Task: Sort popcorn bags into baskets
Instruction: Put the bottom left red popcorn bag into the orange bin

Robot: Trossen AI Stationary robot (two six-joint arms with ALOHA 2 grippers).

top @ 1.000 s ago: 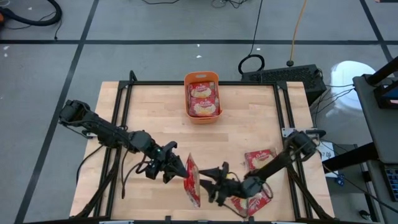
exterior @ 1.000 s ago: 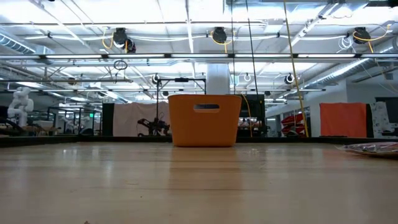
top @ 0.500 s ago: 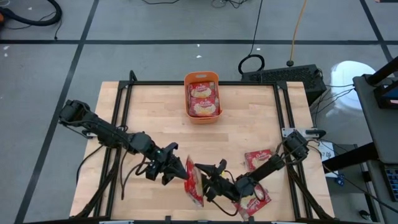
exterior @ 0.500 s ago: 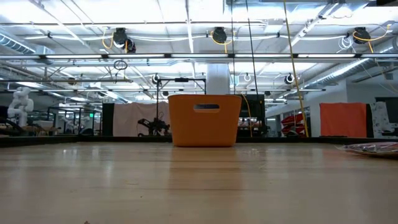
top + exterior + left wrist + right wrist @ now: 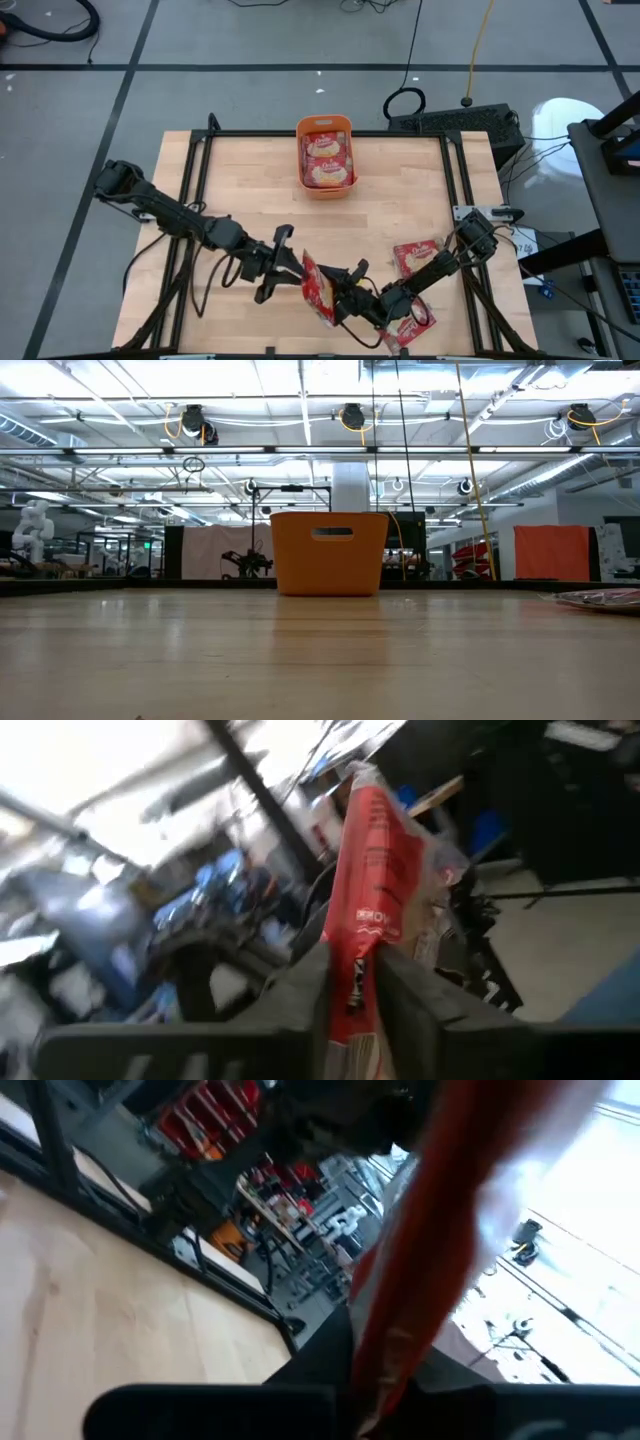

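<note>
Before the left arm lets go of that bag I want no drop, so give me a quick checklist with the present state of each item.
1. Left gripper shut on held bag: no, it is opening.
2. Right gripper shut on the same bag: ok.
3. Bag clear of the table: cannot tell.
4. Room left in the basket, bags already inside: cannot tell.
5. Way to the basket free: ok.
6. Spare bags by the right arm lie flat: ok.

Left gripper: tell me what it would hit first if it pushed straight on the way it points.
The left gripper, opening around a popcorn bag, points toward the right gripper gripping the same bag's far side; it would probably meet that first.
</note>
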